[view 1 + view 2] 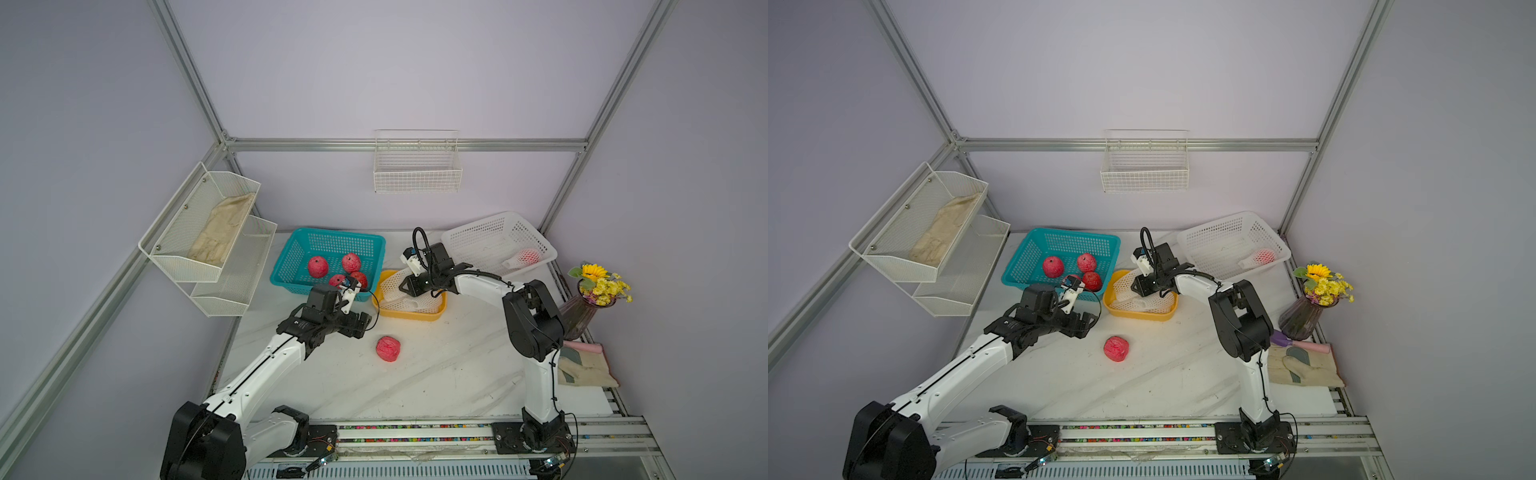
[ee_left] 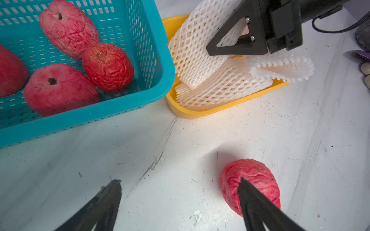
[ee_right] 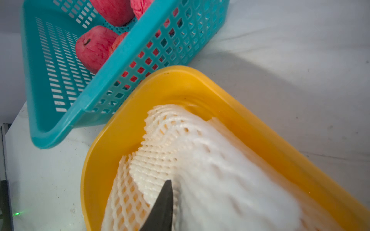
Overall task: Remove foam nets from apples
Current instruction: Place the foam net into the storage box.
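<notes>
Left wrist view: left end effector [image 2: 180, 181] spread wide, empty, near bare apple [image 2: 256, 174]; right end effector [image 2: 210, 49] touching foam net [image 2: 190, 50] over yellow tray [image 2: 192, 116], clamped or not unclear.

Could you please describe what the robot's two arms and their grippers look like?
The left arm and right arm have white tubular links joined by black joint housings, with thin black cables along them. A black cable loop rises from the right wrist. Each wrist carries a white camera block. The left gripper and right gripper have slim black fingers tapering to points.
</notes>
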`<state>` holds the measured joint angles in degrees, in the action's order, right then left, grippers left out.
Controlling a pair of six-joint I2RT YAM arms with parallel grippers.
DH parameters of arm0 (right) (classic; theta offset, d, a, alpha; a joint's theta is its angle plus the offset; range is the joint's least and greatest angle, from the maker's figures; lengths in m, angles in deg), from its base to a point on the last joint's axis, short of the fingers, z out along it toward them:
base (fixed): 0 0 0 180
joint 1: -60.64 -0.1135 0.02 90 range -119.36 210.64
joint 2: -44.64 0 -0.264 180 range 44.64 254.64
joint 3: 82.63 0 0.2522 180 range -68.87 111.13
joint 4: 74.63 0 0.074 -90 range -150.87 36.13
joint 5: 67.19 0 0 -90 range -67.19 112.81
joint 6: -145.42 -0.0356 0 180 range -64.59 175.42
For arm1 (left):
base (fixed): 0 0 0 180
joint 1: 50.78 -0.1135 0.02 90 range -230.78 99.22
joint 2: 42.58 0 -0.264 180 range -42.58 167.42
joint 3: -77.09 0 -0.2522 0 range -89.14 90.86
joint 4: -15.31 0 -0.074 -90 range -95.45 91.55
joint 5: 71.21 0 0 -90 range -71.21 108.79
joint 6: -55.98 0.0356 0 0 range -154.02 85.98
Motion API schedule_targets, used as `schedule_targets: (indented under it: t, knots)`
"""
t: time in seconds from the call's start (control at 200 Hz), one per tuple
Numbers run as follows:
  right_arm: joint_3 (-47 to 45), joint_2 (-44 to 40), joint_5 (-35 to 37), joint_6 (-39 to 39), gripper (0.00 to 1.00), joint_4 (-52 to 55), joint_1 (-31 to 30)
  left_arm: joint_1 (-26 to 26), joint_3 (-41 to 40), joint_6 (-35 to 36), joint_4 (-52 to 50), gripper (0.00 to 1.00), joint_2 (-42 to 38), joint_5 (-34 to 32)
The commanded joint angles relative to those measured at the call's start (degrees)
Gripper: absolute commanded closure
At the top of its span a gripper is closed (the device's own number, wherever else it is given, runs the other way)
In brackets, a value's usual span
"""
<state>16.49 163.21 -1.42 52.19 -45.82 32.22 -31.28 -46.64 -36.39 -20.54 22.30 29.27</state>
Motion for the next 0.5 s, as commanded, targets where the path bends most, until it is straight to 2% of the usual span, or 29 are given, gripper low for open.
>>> schedule_targets:
  t: [0.0,0.065,0.185,0.495]
  knots:
    - [2.2,0.8,2.3,-1.0,0.59,-0.1,-0.5,-0.4,1.4,0.1,0.6,0.08,-1.5,1.2]
    - [2.3,0.2,2.9,-0.8,0.48,-0.5,-0.6,-0.4,1.5,0.1,0.6,0.08,-1.4,1.3]
    - [2.0,-1.4,4.3,-0.5,0.34,-0.7,-0.9,-0.3,1.7,0.1,0.5,0.08,-1.3,1.6]
    - [1.2,-5.2,7.0,0.4,0.20,-0.8,-1.2,-0.3,2.2,0.7,-0.2,0.08,-1.9,1.6]
